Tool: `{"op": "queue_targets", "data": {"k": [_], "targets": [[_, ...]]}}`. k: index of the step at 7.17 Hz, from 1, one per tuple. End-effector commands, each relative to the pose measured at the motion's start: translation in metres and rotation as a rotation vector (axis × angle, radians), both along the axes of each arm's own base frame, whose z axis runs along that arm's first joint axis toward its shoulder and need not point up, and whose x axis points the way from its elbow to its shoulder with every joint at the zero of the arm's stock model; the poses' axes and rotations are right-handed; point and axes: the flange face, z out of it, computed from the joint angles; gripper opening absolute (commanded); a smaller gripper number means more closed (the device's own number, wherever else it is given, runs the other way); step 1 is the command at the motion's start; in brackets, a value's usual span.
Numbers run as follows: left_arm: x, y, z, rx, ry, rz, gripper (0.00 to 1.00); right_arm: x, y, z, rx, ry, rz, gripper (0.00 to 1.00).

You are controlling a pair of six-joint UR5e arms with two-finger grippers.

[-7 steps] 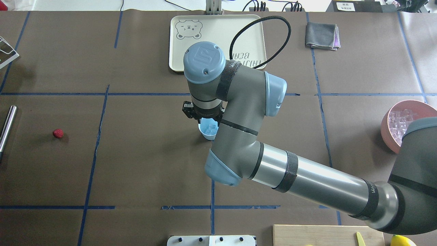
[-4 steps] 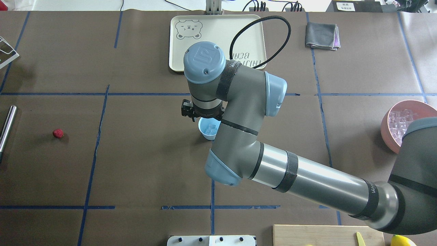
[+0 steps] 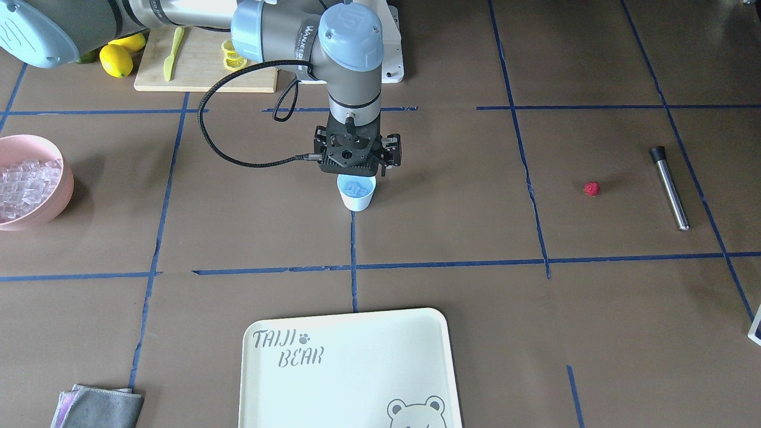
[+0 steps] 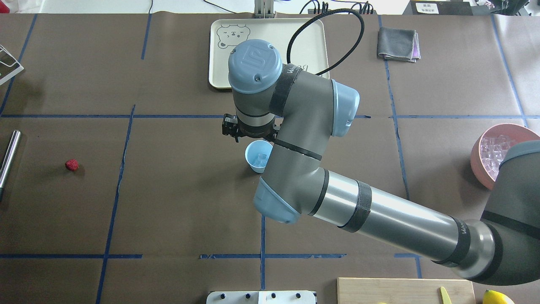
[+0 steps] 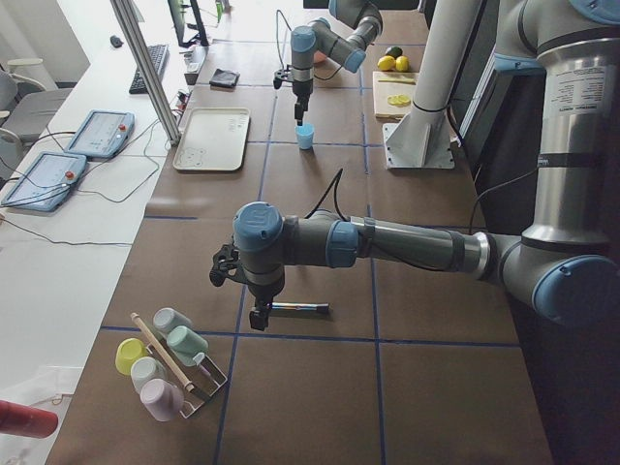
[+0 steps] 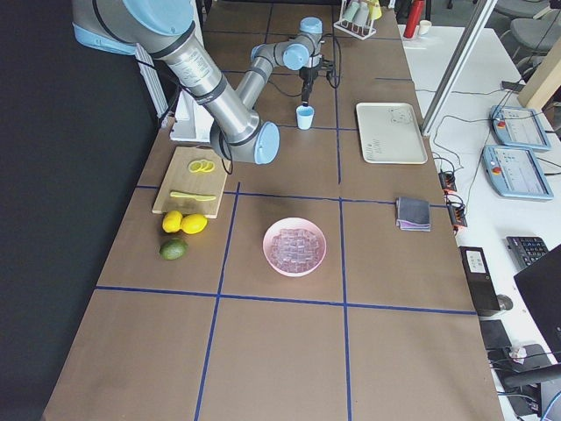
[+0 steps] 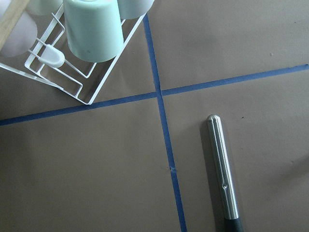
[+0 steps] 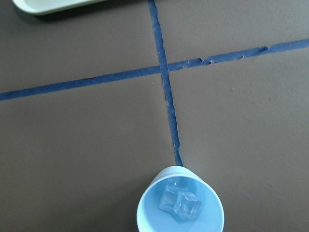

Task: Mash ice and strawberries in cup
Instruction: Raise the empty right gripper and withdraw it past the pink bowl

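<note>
Though glassy, ice [image 8: 179,203] in tapered cup [image 8: 148,215]

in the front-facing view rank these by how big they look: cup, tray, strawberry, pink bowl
1. tray, though cut off at the bottom edge
2. pink bowl, partly cut off
3. cup
4. strawberry

Down at the bottom edge, just right of centre, sits the cup [image 8: 150,213], light blue inside and cut off by the frame, with a few clear ice cubes [image 8: 179,203] huddled on its floor. A blue tape line [image 8: 170,116] runs up the brown table [image 8: 72,145] from the cup's rim and crosses another. A pale tray [image 8: 53,4] corner peeks in at the upper left.
</note>
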Motion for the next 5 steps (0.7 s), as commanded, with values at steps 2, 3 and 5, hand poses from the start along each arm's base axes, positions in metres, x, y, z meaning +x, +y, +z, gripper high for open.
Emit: {"op": "queue_targets", "data": {"k": [2,3,5], "targets": [[0.062,-0.007,-0.053,0.002,0.067,-0.059,1.00,0.069,-0.032,0.003,0.024,-0.033,0.061,0.99],[0.098,-0.003,-0.067,-0.015,0.106,-0.108,1.00,0.108,-0.034,0.035,0.088,-0.014,0.028,0.99],[0.163,0.018,-0.075,-0.036,0.178,-0.197,1.00,0.197,-0.064,0.098,0.180,0.025,-0.038,0.99]]}}
